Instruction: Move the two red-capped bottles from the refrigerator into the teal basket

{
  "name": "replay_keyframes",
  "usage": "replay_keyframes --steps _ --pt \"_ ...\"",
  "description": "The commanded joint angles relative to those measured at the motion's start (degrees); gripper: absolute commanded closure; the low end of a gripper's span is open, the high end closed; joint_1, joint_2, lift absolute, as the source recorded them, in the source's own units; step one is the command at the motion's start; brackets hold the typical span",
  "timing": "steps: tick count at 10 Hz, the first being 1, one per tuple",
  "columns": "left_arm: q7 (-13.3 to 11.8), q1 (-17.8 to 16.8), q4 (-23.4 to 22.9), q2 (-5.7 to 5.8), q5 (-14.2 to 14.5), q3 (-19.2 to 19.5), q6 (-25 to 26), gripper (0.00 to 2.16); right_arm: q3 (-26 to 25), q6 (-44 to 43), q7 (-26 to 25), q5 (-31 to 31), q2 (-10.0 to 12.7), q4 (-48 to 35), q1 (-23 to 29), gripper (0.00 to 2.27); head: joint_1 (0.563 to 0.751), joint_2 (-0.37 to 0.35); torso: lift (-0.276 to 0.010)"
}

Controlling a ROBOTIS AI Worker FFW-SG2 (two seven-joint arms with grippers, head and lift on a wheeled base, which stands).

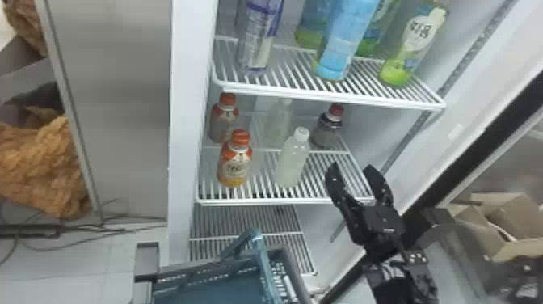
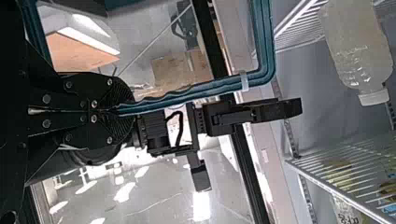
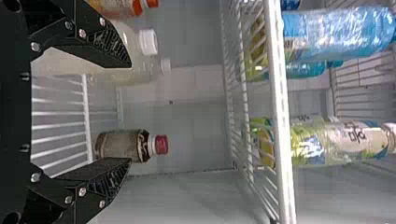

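Right gripper [image 1: 350,165] open by the shelf [image 1: 283,202], red caps unpicked, left gripper [image 2: 112,112] on basket handle [image 2: 187,95]

Right fingers: spread wide, nothing pinched, pads empty. Left fingers: pressed together on the handle of the teal basket [image 1: 206,283], which hung low in front of the refrigerator [image 1: 190,101].

Nearest red cap by line of sight: dark-labelled bottle [image 3: 123,144]. In the right wrist view it showed in the gap between the fingers, close to one of them, farther in; no contact seen. The head view put it upright at the back right of the shelf, deeper than the right gripper and to its left. Front orange-red-capped bottle [image 1: 234,163] stood upright near the front left edge, well apart from the fingers, with a white-capped bottle [image 1: 293,161] between. Back orange-red-capped bottle [image 1: 223,121] stood upright behind it. Three reddish caps for a task of two; the orange-red pair was likely meant, not certain.

Handling, judged: small, smooth, probably plastic, fairly firm, light to moderate with liquid inside, not fragile, maybe slippery if cold and damp. Best hold was mid-body below the shoulder, one finger each side; cap too narrow, could twist out. Reaching left risked knocking the white-capped bottle. Basket probably light, likely to swing from its handle.
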Motion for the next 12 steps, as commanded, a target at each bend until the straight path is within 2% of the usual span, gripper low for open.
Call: replay_keyframes --steps 1,6,12 --pt "0.0 0.0 0.0 0.00 0.1 0.1 0.1 1.13 -0.2 -0.5 -0.5 1.3 0.1 2.5 -2.1 0.32 0.695 -0.350 -0.228" --pt "0.0 0.0 0.1 0.00 0.2 0.1 0.1 1.13 -0.9 -0.5 -0.7 4.9 -0.8 13.8 -11.8 0.24 0.695 -0.350 -0.228" --pt "0.0 -0.1 0.0 -0.09 0.4 0.0 0.1 1.13 -0.9 -0.3 -0.6 5.8 -2.0 26.0 -23.2 0.18 0.695 -0.350 -0.228"
